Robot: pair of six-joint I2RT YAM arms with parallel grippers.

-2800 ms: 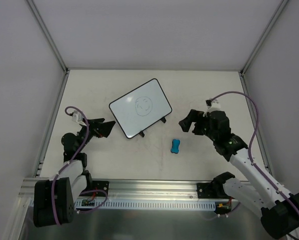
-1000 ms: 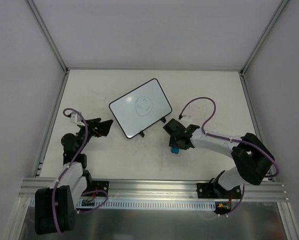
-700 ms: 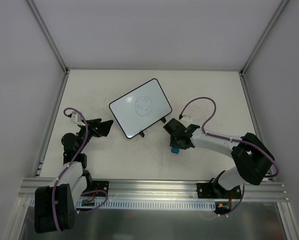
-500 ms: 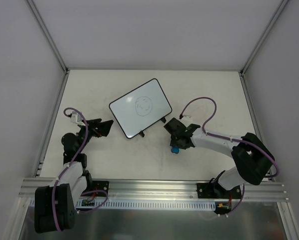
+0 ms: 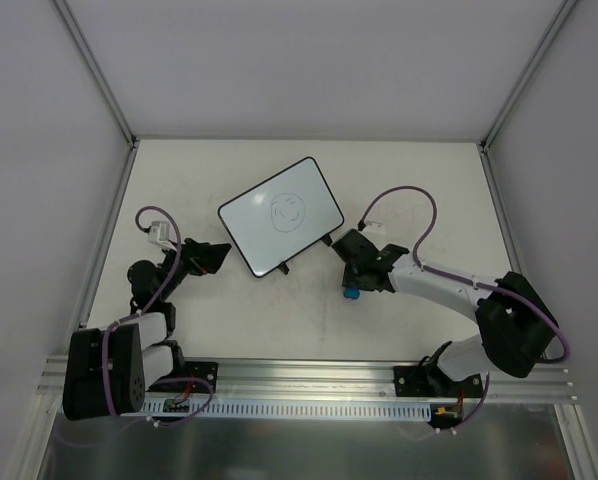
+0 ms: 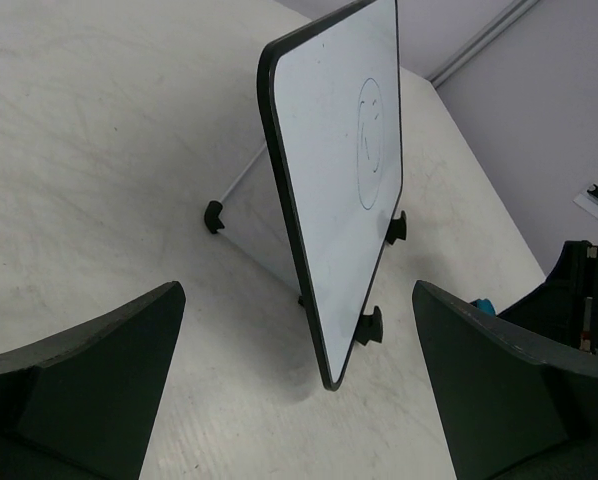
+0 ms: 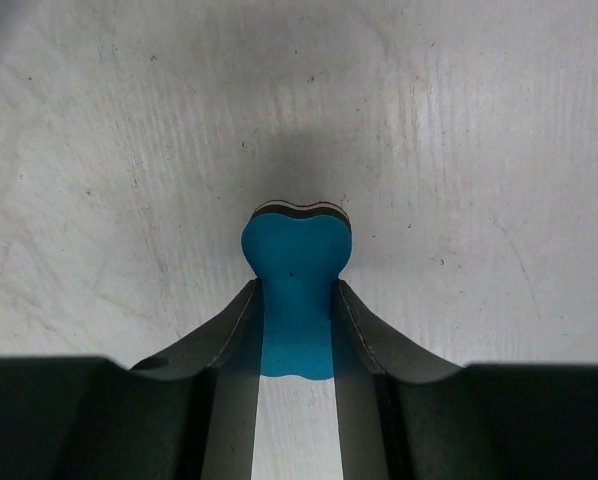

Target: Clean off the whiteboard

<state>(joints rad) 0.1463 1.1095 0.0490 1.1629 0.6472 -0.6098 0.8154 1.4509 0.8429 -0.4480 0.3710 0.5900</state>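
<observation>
The whiteboard point(image 5: 280, 214) stands tilted on small black feet at the table's middle, with a faint circular doodle on it; in the left wrist view the whiteboard point(image 6: 344, 160) rises edge-on ahead of the fingers. My left gripper point(image 5: 217, 256) is open just left of the board's near-left corner, not touching it. A small blue bone-shaped eraser point(image 7: 295, 295) is just off the table, and my right gripper point(image 7: 296, 300) is shut on its narrow waist. From above the eraser point(image 5: 351, 294) shows only as a blue speck under the right gripper point(image 5: 357, 284), below the board's right end.
The beige table point(image 5: 399, 190) is walled by white panels on three sides, with metal posts point(image 5: 101, 75) at the back corners. An aluminium rail point(image 5: 309, 375) runs along the near edge. A purple cable point(image 5: 404, 200) loops above the right arm.
The right gripper came down onto the eraser, then closed on its waist and shifted slightly up-right. The left gripper edged a little to the right, toward the board's corner.
</observation>
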